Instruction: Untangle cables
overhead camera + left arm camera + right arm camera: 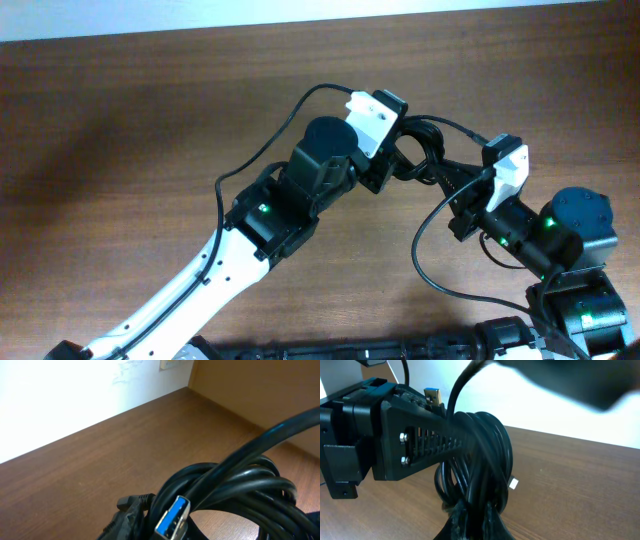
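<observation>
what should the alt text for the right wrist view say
A thick coil of black cables held up over a brown wooden table, with the left gripper's slotted black finger crossing it from the left. A USB plug sticks up behind the finger, and a small pale plug end shows at the coil's right edge.

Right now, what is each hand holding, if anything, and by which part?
Both hold the cables, one coiled bundle: the left hand by the side near the blue plug, the right hand by the opposite side.
</observation>
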You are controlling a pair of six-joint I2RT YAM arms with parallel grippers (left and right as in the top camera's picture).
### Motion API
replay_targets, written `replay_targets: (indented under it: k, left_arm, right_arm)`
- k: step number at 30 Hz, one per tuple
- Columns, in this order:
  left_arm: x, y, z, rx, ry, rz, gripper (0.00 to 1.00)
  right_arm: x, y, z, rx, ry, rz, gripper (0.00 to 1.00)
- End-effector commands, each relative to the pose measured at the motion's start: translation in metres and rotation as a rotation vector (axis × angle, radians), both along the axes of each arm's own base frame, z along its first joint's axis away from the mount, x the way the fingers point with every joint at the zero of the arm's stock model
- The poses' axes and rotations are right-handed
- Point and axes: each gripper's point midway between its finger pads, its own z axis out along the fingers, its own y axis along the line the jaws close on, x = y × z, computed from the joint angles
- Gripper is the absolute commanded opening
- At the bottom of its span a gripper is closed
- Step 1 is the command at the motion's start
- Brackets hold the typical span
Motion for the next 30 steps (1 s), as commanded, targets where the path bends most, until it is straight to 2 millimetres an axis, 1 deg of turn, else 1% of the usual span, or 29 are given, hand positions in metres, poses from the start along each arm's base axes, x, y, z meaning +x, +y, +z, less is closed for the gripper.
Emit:
replay_targets:
  k: [1,2,3,4,5,6,7,8,10,12,13,15,19,20,23,24,25,26,27,28,29,30]
  left_arm:
    - [0.032,0.043,0.032,-0.071,-0.057,0.251,0.11]
    - [0.032,0.043,0.032,-0.064,-0.062,0.248,0.05]
    - [0.032,0.043,0.032,-0.057,-0.068,0.245,0.02]
    - [0.031,0.043,0.032,-0.034,-0.087,0.229,0.00]
    - [0.030,0.040,0.032,-0.011,-0.106,0.202,0.00]
    - [0.028,0.038,0.032,0.009,-0.123,0.175,0.00]
    - [0.025,0.034,0.032,0.033,-0.145,0.137,0.00]
    - [0.024,0.032,0.031,0.041,-0.153,0.119,0.00]
    - [0.015,0.022,0.031,0.068,-0.186,0.022,0.00]
    - [-0.006,0.003,0.032,0.104,-0.254,-0.172,0.00]
    - [-0.012,-0.003,0.031,0.108,-0.269,-0.227,0.00]
    - [-0.033,-0.015,0.033,0.105,-0.317,-0.381,0.00]
    - [-0.055,-0.025,0.036,0.078,-0.352,-0.532,0.00]
    - [-0.060,-0.027,0.037,0.074,-0.365,-0.562,0.00]
    - [-0.067,-0.030,0.042,0.049,-0.384,-0.605,0.00]
    - [-0.067,-0.030,0.043,0.048,-0.388,-0.604,0.00]
    - [-0.066,-0.030,0.043,0.048,-0.390,-0.600,0.03]
    - [-0.065,-0.030,0.043,0.049,-0.393,-0.595,0.06]
    - [-0.064,-0.030,0.044,0.048,-0.397,-0.591,0.21]
    - [-0.059,-0.029,0.044,0.051,-0.384,-0.557,0.30]
    - [-0.050,-0.025,0.044,0.045,-0.352,-0.491,0.45]
    - [-0.035,-0.019,0.044,0.031,-0.301,-0.389,0.66]
  right_arm:
    - [-0.009,0.007,0.006,0.004,-0.012,0.048,0.05]
    - [-0.009,0.007,0.006,0.004,-0.012,0.048,0.29]
    - [-0.009,0.007,0.006,0.004,-0.011,0.048,0.34]
    - [-0.009,0.007,0.006,0.004,-0.011,0.048,0.46]
    - [-0.009,0.007,0.006,0.004,-0.011,0.048,0.65]
    - [-0.009,0.007,0.006,0.004,-0.012,0.048,0.76]
    - [-0.009,0.007,0.006,0.004,-0.012,0.048,0.86]
    - [-0.009,0.007,0.006,0.004,-0.012,0.048,0.93]
    - [-0.009,0.007,0.006,0.004,-0.012,0.049,1.00]
    - [-0.009,0.007,0.006,0.004,-0.012,0.049,0.99]
    - [-0.009,0.007,0.006,0.004,-0.011,0.049,0.99]
    - [-0.009,0.007,0.006,0.004,-0.013,0.048,0.99]
    - [-0.009,0.007,0.007,0.005,-0.019,0.049,0.99]
    - [-0.009,0.007,0.007,0.005,-0.019,0.049,0.88]
    - [-0.009,0.007,0.007,0.005,-0.016,0.049,0.27]
    - [-0.009,0.007,0.008,0.005,-0.019,0.049,0.09]
    - [-0.009,0.007,0.008,0.005,-0.020,0.049,0.04]
    - [-0.009,0.007,0.008,0.005,-0.019,0.049,0.04]
    - [-0.009,0.007,0.008,0.005,-0.019,0.049,0.04]
    - [-0.009,0.007,0.008,0.005,-0.020,0.049,0.04]
    - [-0.009,0.007,0.008,0.007,-0.019,0.048,0.04]
    - [-0.008,0.006,0.009,0.030,-0.010,0.038,0.04]
